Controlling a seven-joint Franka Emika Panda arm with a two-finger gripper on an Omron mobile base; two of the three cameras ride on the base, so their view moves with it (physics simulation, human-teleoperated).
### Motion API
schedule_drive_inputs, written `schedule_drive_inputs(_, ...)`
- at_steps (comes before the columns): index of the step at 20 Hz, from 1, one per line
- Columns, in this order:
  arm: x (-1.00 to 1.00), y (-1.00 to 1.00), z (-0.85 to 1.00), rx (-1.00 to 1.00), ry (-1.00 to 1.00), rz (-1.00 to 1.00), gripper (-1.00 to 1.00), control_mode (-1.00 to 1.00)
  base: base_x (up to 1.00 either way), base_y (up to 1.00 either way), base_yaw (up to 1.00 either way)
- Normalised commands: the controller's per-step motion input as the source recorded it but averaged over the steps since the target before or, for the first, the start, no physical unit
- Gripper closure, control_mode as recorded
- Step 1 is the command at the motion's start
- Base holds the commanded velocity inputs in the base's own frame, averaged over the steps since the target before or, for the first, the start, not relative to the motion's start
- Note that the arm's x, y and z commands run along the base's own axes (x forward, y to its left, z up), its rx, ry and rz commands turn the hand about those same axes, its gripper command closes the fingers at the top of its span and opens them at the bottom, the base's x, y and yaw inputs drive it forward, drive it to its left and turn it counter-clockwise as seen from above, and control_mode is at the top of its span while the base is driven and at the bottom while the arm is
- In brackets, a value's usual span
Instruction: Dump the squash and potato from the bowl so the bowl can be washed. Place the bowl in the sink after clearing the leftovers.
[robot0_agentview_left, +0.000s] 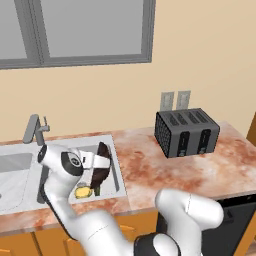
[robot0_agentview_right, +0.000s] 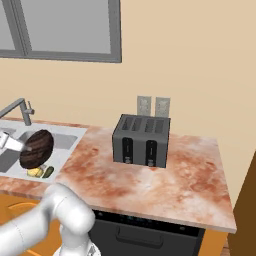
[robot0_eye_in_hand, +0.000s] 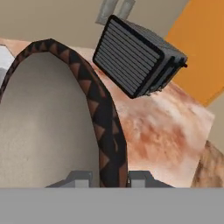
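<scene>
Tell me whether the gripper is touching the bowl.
Touching. In the hand view the gripper has one finger on each side of the bowl rim, pinching it. The left base view shows the bowl held tipped above the sink.

Rendered home kitchen. Reddish marble-look tabletop (robot0_agentview_left: 165, 170) ran along a beige wall w/ a grey-framed window (robot0_agentview_left: 75, 30) above. Light grey sink (robot0_agentview_left: 15, 170) w/ angular faucet (robot0_agentview_left: 34, 129) was set into it. Black 4-slot toaster (robot0_agentview_right: 141, 140) stood below two wall outlets (robot0_agentview_right: 153, 106). Orange cabinet fronts (robot0_agentview_left: 20, 245) & a dark appliance front (robot0_agentview_right: 145, 232) sat under the tabletop.
</scene>
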Motion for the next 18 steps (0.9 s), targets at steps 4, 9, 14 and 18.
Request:
schedule_drive_inputs(4,-0.28,-0.39,0.86,0.35,-0.2,0.0,1.0,-1.0,0.0,0.0,0.0)
schedule_drive_inputs(9,-0.56,-0.59,0.68,0.44,-0.17,0.07,1.0,-1.0,0.0,0.0,0.0)
schedule_drive_inputs(14,-0.4,-0.93,0.16,0.58,-0.07,0.2,1.0,-1.0,0.0,0.0,0.0)
schedule_drive_inputs(18,-0.54,-0.97,0.46,0.54,-0.14,0.28,1.0,-1.0,0.0,0.0,0.0)
